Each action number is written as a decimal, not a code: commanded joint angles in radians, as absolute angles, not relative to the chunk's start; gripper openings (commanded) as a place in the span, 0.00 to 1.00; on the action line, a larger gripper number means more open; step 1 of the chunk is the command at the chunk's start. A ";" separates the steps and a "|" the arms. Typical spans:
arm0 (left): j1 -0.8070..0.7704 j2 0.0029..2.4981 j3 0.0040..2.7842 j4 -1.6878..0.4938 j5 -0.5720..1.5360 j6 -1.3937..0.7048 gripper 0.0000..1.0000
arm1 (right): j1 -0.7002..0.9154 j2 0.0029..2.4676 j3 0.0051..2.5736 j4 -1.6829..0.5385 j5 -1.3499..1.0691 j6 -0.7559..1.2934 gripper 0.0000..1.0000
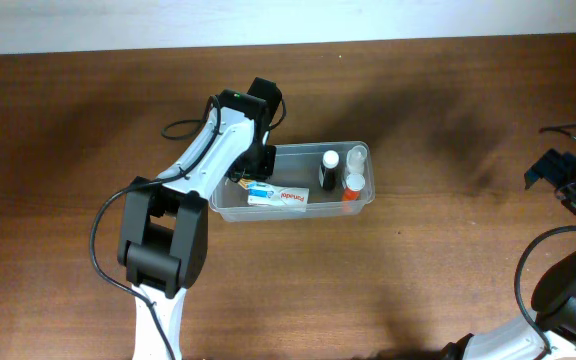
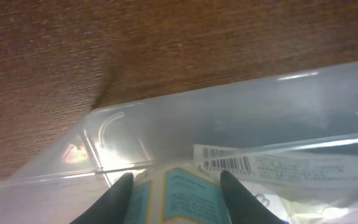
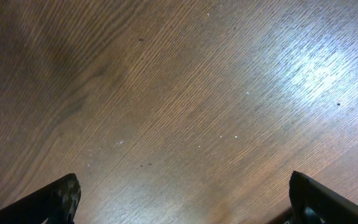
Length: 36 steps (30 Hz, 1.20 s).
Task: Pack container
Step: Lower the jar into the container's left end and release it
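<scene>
The container [image 1: 298, 148], a clear plastic tub, lies at the table's middle. Inside it are a white box with blue and red print [image 1: 278, 198], a dark bottle with a white cap [image 1: 329, 170], a clear bottle [image 1: 356, 158] and an orange bottle [image 1: 353, 188]. My left gripper [image 1: 252, 178] reaches into the tub's left end. In the left wrist view the left gripper [image 2: 179, 198] is shut on a white item with a teal label [image 2: 185, 193], just above the tub's floor [image 2: 229, 118] beside the barcoded white box [image 2: 278, 167]. My right gripper [image 3: 182, 205] is open and empty over bare wood.
The brown wooden table [image 1: 438, 270] surrounds the tub. The left arm's base [image 1: 163, 240] stands at the front left with a black cable looping beside it. The right arm [image 1: 568, 180] sits at the far right edge, away from the tub.
</scene>
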State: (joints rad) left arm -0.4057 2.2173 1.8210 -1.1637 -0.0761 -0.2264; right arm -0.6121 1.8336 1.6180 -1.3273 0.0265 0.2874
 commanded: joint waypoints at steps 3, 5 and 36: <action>-0.403 2.204 1.814 -1.149 -0.106 -0.278 0.19 | -0.616 1.822 1.616 -1.327 0.035 0.289 0.98; -0.403 2.204 1.814 -1.138 -0.106 -0.281 0.19 | -0.616 1.822 1.616 -1.327 0.035 0.289 0.98; -0.403 2.204 1.734 -1.102 -0.139 -0.299 0.18 | -0.616 1.822 1.616 -1.327 0.035 0.289 0.98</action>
